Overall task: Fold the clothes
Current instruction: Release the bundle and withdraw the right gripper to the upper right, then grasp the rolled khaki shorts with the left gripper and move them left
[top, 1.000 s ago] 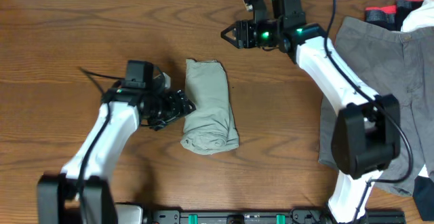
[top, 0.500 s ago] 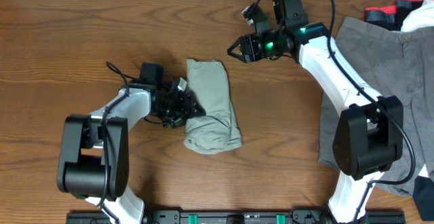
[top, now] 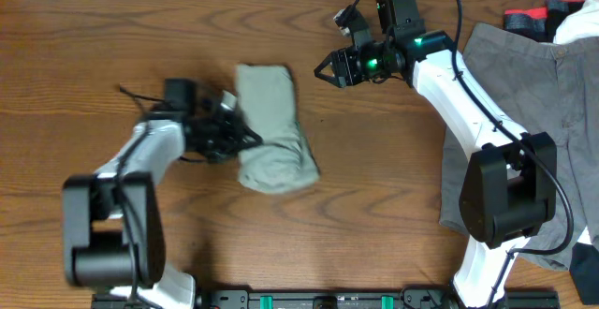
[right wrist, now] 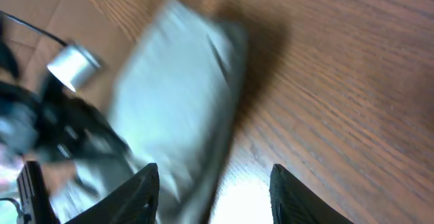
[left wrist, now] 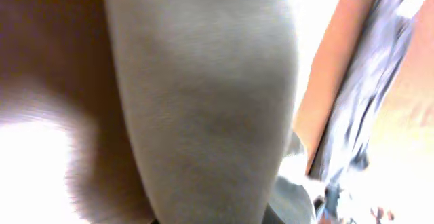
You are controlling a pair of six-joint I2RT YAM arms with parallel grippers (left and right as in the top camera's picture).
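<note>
Brown wood-grain table [top: 374, 215] carries two pairs of shorts, well apart from each other. The khaki shorts [top: 271, 126] lie left of the table's middle, folded into one long, narrow bundle. It is flat and squared at the far end, thicker and rounded at the near end, and slightly tilted. The grey shorts [top: 552, 94] lie spread open and unfolded at the right edge, waistband toward the far side.

Two arms reach over the table. The left gripper [top: 240, 133] is against the bundle's left edge. Its wrist view is blurred cloth, but its jaws are nearly shut, pinching the bundle. The right gripper [top: 324, 68] hovers beyond the bundle's far end, about half open and holding nothing.

A red and black garment [top: 529, 19] and a white garment [top: 580, 23] sit in the far right corner.
</note>
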